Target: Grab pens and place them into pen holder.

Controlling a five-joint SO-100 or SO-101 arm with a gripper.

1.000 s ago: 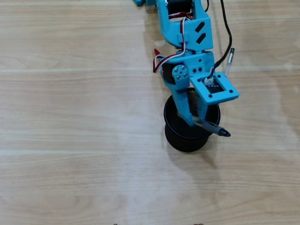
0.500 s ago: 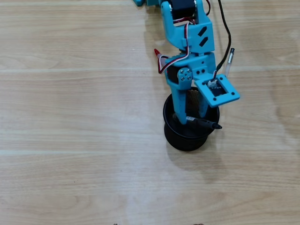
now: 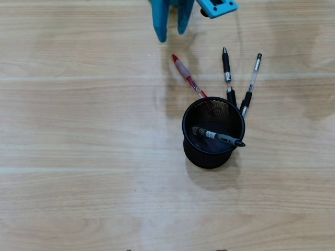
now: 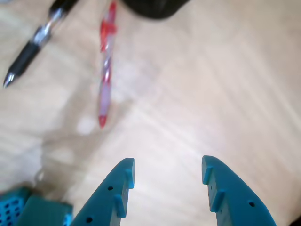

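Observation:
The black mesh pen holder [image 3: 194, 147] stands mid-table in the overhead view, with a clear, grey-ended pen [image 3: 218, 137] lying tilted across its inside, tip over the right rim. A red pen [image 3: 187, 76], a black pen [image 3: 227, 76] and a clear pen with black ends [image 3: 250, 84] lie on the wood just beyond the holder. My blue gripper [image 3: 171, 35] is at the top edge, apart from all of them. In the wrist view the gripper [image 4: 168, 170] is open and empty above bare wood, with the red pen [image 4: 106, 66] and black pen [image 4: 32, 44] ahead to the left.
The light wooden tabletop [image 3: 78, 130] stretches to the left, right and front of the holder. The arm's blue camera mount [image 3: 215, 6] shows at the top edge.
The gripper let the clear grey-ended pen go into the holder, then pulled back up and away to the top edge. The three pens beyond the holder have come into sight.

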